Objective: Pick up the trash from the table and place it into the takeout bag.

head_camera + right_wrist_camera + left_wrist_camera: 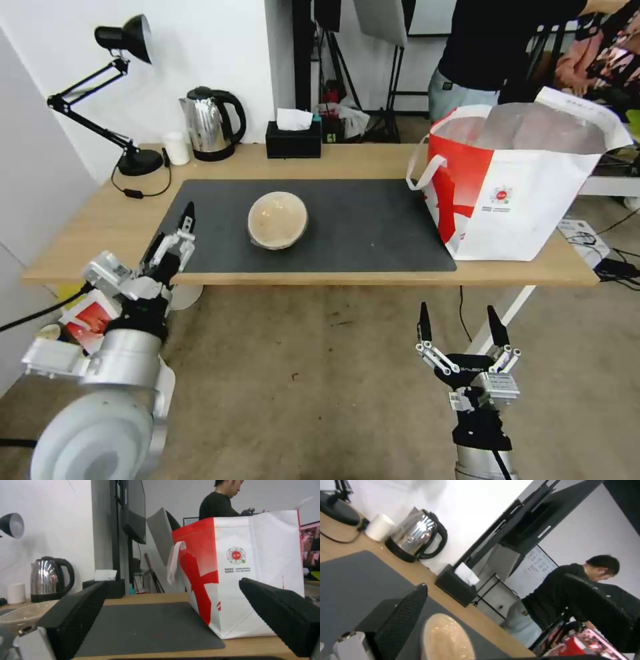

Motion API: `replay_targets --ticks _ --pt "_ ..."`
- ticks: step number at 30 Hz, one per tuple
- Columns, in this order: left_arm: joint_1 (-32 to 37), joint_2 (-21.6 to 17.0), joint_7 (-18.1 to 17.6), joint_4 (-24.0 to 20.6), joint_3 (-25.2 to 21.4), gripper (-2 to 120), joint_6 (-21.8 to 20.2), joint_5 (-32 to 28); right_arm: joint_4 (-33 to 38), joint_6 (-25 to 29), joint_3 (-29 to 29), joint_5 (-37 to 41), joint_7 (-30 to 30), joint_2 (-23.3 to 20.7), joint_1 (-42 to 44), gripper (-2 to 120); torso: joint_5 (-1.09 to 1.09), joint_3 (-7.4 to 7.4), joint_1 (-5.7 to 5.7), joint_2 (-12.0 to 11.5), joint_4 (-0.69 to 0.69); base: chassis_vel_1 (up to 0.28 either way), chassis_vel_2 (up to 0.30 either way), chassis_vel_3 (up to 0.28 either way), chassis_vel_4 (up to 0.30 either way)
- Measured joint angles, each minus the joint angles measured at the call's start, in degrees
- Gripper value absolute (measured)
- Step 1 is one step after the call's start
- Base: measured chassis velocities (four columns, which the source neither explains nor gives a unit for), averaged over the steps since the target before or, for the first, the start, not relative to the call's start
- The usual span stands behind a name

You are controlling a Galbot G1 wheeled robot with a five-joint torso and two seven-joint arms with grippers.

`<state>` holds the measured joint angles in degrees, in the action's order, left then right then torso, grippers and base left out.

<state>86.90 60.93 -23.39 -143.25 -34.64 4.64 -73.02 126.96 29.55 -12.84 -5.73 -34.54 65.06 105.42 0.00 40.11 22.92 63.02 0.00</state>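
The tan bowl (pixel 277 219) sits upright mid-worktop (pixel 87 230); the left gripper (pixel 185 230) at the front-left edge and the right gripper (pixel 460 325) below the front edge both hold their fingers wide. The takeout bag (pixel 513 193) has an unreadable logo.

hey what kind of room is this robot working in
Probably an office or lab workspace. A wooden desk carries a desk lamp, an electric kettle and a tissue box, and light stands crowd the room behind.

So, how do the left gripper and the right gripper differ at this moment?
The left gripper reaches over the table's front edge, near the tan bowl; the right gripper hangs below it. The left one points sideways, the right one too. Both are open and empty.
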Motion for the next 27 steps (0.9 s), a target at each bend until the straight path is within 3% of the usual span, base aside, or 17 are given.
replay_targets --ticks 11,14,20,27 --pt "-8.53 -4.68 -5.08 0.01 -4.06 100 -5.34 -15.73 0.00 0.00 0.00 0.00 0.00 0.00 0.00 100 -0.01 0.00 0.00 0.00 0.00 0.000 0.000 0.000 0.000" --pt "-9.40 -5.16 -5.59 0.00 -4.46 100 -5.86 -17.32 0.00 0.00 0.00 0.00 0.00 0.00 0.00 100 0.00 0.00 0.00 0.00 0.00 0.000 0.000 0.000 0.000" --pt "-15.05 -8.24 -8.89 0.00 -7.11 100 -9.30 -27.58 0.00 0.00 0.00 0.00 0.00 0.00 0.00 100 0.01 0.00 0.00 0.00 -0.01 0.000 0.000 0.000 0.000" --pt "-15.57 -8.52 -9.25 0.01 -7.38 100 -9.71 -28.64 0.00 0.00 0.00 0.00 0.00 0.00 0.00 100 0.00 0.00 -0.01 0.00 0.00 0.000 0.000 0.000 0.000"
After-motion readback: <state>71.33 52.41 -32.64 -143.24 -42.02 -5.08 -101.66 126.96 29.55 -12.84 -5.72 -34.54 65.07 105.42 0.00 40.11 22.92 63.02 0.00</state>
